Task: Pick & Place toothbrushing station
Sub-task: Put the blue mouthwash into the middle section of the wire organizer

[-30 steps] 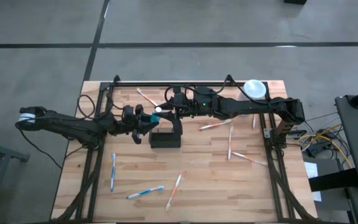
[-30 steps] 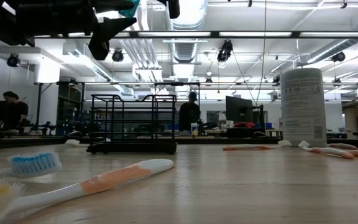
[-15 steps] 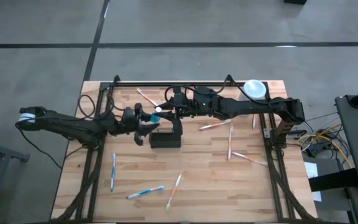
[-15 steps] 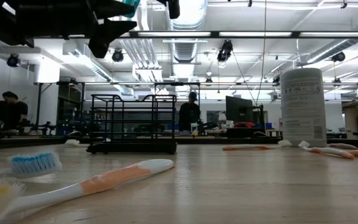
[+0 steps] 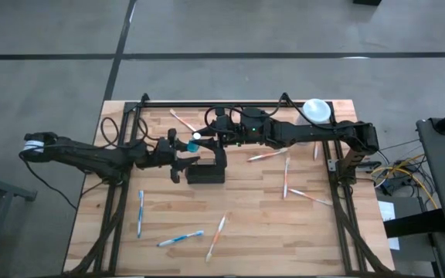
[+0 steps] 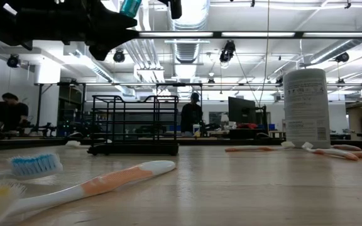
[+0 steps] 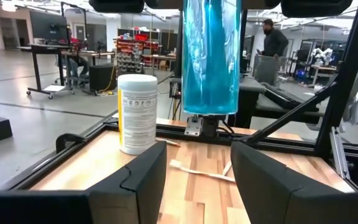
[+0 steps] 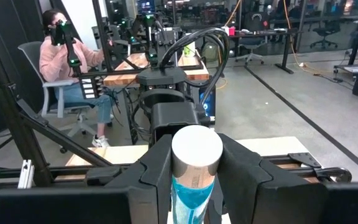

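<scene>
The black wire-mesh basket point(image 5: 205, 171) stands on its base at the table's middle; it also shows in the low view point(image 6: 134, 122). My right gripper point(image 5: 202, 139) hangs over the table just beyond the basket's far left corner. It is shut on a blue tube with a white cap point(image 5: 195, 140), held high above the table. My left gripper point(image 5: 181, 161) is open and empty, level, just left of the basket. In the left wrist view its fingers point(image 7: 138, 183) stand apart below the hanging tube point(image 7: 210, 56) without touching it. My right gripper pinches the blue tube between its two fingers point(image 8: 157, 171), just below the white cap point(image 8: 196, 151). The fingers come from the side, nearly level, one on each side. The tube hangs upright, cap up, its body point(image 7: 210, 74) below the fingers and clear of table and basket.
A white-topped canister point(image 5: 316, 110) stands at the far right corner. Several toothbrushes lie about: near left point(image 5: 140, 212), near middle point(image 5: 216, 235), right of the basket point(image 5: 286, 176), far middle point(image 5: 182, 121). People sit and stand in the room beyond point(image 8: 67, 62).
My left gripper has moved down a little, turning at the wrist. It stays open. My right gripper has kept the tube where it was.
</scene>
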You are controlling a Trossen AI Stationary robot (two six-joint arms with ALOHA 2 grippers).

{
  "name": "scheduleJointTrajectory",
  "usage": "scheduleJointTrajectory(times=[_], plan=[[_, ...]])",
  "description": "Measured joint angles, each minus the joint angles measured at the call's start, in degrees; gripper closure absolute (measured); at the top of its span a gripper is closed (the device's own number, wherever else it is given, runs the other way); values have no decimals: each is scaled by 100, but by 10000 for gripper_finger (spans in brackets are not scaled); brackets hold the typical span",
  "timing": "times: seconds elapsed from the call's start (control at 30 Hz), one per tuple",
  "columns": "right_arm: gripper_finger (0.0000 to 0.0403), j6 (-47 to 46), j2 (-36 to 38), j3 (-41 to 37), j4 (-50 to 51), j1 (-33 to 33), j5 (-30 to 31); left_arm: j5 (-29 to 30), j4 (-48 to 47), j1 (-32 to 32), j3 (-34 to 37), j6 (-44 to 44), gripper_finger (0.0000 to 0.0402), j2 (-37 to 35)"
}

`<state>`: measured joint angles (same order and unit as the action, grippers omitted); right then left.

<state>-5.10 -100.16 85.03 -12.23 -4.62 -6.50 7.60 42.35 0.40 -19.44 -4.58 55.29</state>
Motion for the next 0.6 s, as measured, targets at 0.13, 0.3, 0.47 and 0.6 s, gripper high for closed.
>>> scheduleJointTrajectory(times=[0.13, 0.3, 0.47, 0.6], plan=[[305, 9, 0, 0, 0, 0, 0, -8, -63, 0, 0, -2, 216, -3], [305, -25, 0, 0, 0, 0, -2, -81, -171, 0, 0, -37, 216, -119], [305, -24, 0, 2, 141, 0, -4, -81, -565, 0, 0, -39, 215, -470], [305, -24, 0, 2, 218, 0, -4, -81, -1025, 0, 0, -39, 216, -875]])
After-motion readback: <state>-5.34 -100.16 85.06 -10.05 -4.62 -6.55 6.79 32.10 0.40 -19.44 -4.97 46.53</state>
